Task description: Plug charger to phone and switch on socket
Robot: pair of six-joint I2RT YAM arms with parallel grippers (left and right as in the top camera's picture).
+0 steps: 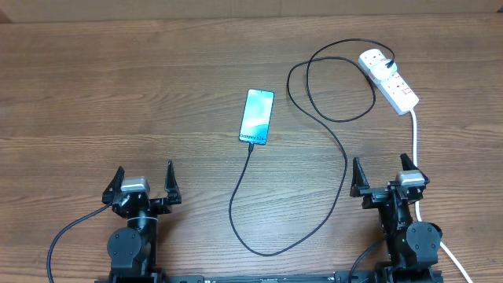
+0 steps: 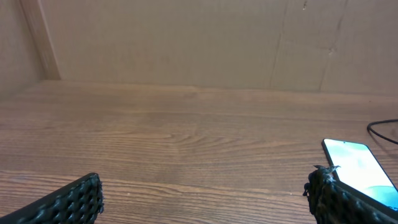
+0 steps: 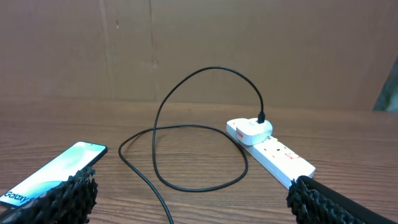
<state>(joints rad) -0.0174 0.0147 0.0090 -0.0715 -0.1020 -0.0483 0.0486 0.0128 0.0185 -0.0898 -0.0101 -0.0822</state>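
Note:
The phone lies screen up at the table's middle, its "Galaxy S24" end toward me; it also shows in the left wrist view and the right wrist view. The black charger cable runs from the phone's near end in a long loop to its plug head, which sits in the white socket strip at the back right, also in the right wrist view. My left gripper and right gripper are open and empty near the front edge.
The socket's thick white cord runs down past the right arm. A brown board wall stands behind the table.

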